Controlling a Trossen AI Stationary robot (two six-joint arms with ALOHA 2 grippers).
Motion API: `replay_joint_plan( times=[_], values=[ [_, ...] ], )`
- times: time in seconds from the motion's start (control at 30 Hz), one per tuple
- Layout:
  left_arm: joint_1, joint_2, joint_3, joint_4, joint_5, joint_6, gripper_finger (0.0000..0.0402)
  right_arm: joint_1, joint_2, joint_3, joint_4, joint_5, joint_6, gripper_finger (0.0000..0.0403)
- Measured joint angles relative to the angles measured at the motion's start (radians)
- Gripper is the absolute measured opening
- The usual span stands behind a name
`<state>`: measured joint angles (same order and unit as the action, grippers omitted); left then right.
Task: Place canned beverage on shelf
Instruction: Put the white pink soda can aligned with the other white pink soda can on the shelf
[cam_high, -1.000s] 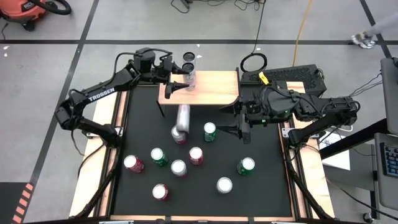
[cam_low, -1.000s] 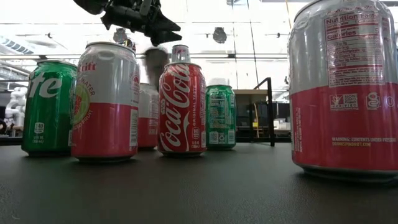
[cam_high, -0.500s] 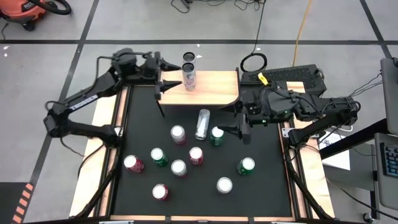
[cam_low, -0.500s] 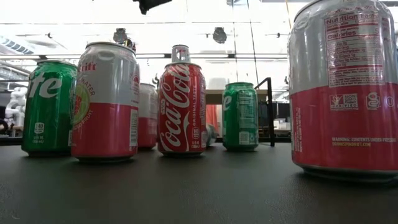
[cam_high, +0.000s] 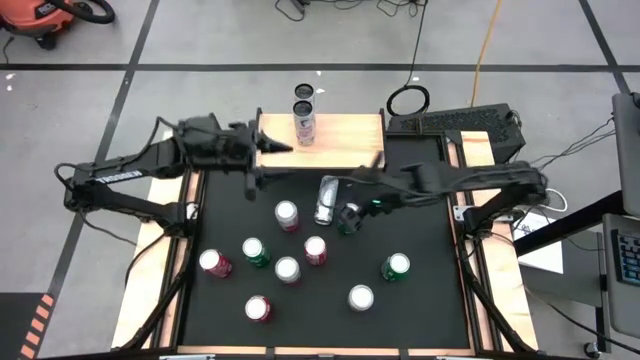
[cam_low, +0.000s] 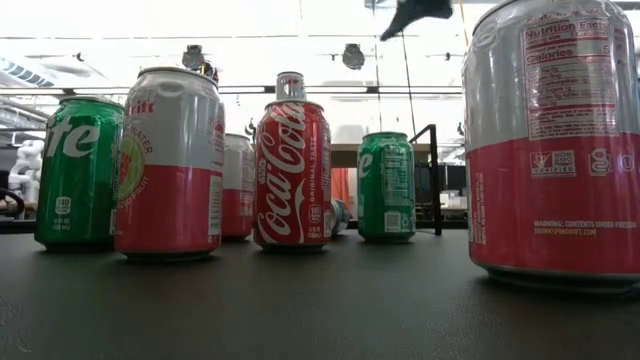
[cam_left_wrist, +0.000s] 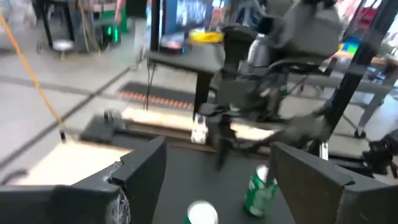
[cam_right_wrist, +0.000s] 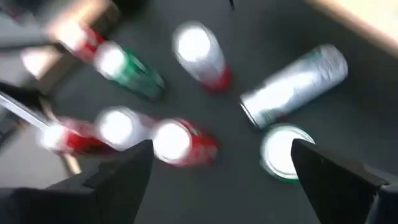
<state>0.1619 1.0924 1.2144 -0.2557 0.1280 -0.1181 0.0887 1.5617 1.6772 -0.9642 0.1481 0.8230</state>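
Your shelf (cam_high: 335, 140), the light-wood board, stands at the far edge of the desk (cam_high: 430, 300).

- Tall can (cam_high: 304, 122): upright on the shelf, near its far edge, touching no pincer. Its label can't be read.
- Silver can (cam_high: 326, 199): on its side on the black mat, just in front of the shelf.
- Green can (cam_high: 349, 217): upright beside the silver can's near end.
- Red can (cam_low: 292, 172): script reads "Coca-Cola", "ORIGINAL TASTE"; upright, farther out on the desk from the shelf.
- Nearest pink-and-white can (cam_low: 556, 140): panel headed "Nutrition Facts", with "Calories" below.
- Left pincer (cam_high: 263, 160): you will find it wide apart and empty, at the shelf's left front corner. Its arm carries white lettering that reads "TROSSEN".
- Right pincer (cam_right_wrist: 221, 171): spread wide, holding nothing, above the silver can and the green can, in front of the shelf.
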Motion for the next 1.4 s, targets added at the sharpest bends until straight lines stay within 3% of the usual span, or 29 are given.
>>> replay_joint_plan(
  times=[0.1, 0.27, 0.4, 0.63, 1.07, 1.4],
  values=[
    [-0.066, 0.004, 0.0, -0.075, -0.077, -0.042, 0.0285, -0.054, 0.055, 0.0, -0.063, -0.066, -0.099, 0.0358],
    [-0.139, 0.025, -0.003, -0.185, -0.153, -0.111, 0.0285, -0.12, 0.101, 0.0, -0.113, -0.075, -0.323, 0.0358],
    [-0.18, 0.038, -0.002, -0.208, -0.18, -0.137, 0.0285, -0.148, 0.142, 0.0, -0.107, -0.172, -0.483, 0.0359],
    [-0.235, 0.059, -0.002, -0.199, -0.23, -0.14, 0.0285, -0.161, 0.215, 0.001, -0.124, -0.182, -0.66, 0.037],
    [-0.304, 0.061, -0.002, -0.209, -0.282, -0.191, 0.0285, -0.196, 0.339, 0.001, -0.165, -0.227, -0.756, 0.0383],
    [-0.349, 0.061, -0.002, -0.209, -0.329, -0.191, 0.0285, -0.161, 0.366, 0.0, -0.265, -0.254, -0.669, 0.0315]
  ],
)
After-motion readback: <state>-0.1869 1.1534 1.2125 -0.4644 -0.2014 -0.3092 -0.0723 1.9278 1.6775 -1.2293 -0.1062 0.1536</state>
